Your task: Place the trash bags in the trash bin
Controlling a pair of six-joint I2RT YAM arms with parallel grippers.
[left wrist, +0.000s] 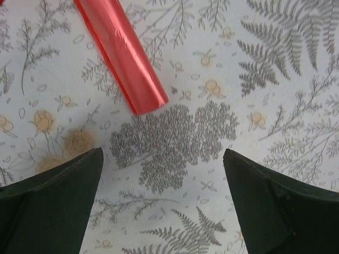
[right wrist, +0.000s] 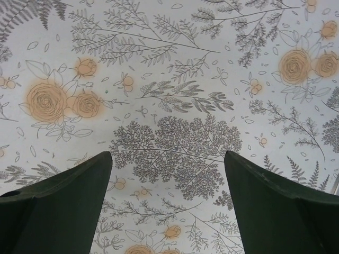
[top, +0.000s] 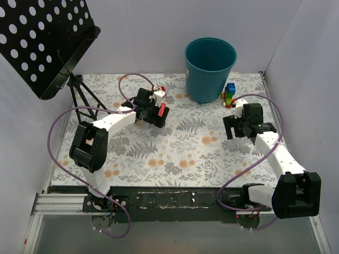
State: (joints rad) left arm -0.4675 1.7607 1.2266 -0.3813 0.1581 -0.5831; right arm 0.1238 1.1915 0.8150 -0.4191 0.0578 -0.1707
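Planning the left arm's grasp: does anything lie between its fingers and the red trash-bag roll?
Nothing visible: only bare floral tablecloth separates the open left fingers from the red trash-bag roll, which lies just ahead.

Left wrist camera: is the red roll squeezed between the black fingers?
No, the red roll lies on the flowery cloth ahead of the left gripper, whose fingers stand wide apart.

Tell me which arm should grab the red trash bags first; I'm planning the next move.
Left. The left gripper is open, and the trash bags, a red roll, lie just ahead of its fingers. The right gripper, also open, faces only patterned tablecloth and stands farther from the roll.
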